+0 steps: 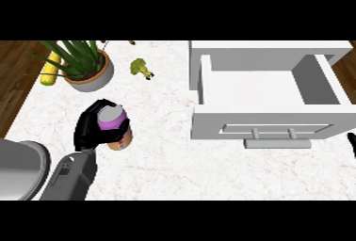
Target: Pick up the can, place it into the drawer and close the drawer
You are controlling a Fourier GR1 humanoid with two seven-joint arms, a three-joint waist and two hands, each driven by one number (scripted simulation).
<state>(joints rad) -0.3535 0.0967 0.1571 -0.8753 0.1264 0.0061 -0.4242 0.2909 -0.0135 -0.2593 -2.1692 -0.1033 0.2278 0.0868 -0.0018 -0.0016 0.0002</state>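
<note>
Gripping can point(113, 123), left hand point(90, 127) curled round

Counter point(181, 160) carries everything. Open drawer point(254, 89) at right, its handle point(277, 142) on the near side. Can point(115, 127) at left-centre, left robot hand point(90, 127) curled round it. Potted plant point(87, 63) far left, corn cob point(51, 68) just left of it. Small vegetable piece point(141, 68) between plant and drawer, far side. Right robot hand point(351, 141) at right edge.

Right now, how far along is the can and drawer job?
Early. The left hand has its fingers curled round the can, which is on the counter. The drawer is open with nothing inside. Left: lift the can, place it in, close the drawer. Right hand barely shows.
</note>
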